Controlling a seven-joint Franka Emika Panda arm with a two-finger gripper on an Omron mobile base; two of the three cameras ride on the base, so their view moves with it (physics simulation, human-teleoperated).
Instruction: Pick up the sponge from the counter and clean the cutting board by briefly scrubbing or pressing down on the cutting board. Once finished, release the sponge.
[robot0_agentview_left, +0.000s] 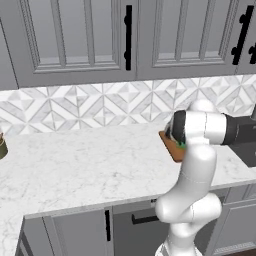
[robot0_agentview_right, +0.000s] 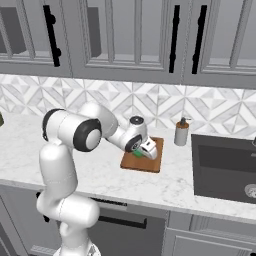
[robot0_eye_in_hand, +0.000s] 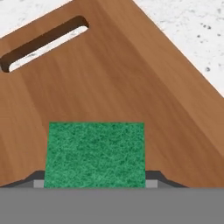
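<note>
Scrub step in hand, by the look of it. Tool (robot0_agentview_right: 142, 150) closed on sponge (robot0_eye_in_hand: 95, 154), green face toward hand camera, cutting board (robot0_eye_in_hand: 118, 87) just below; contact not clear. Best to press straight down, short strokes, stay inside board rim, clear of handle slot (robot0_eye_in_hand: 43, 41) ahead. Marble surface (robot0_agentview_left: 75, 160) all round; soap bottle (robot0_agentview_right: 181, 132) and sink (robot0_agentview_right: 225, 167) off beyond board.

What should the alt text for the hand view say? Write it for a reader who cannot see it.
A green sponge sits between the gripper tips at the bottom, over a reddish-brown wooden cutting board. The board's slotted handle hole is at upper left, and white marble counter shows past its edge at upper right.
</note>
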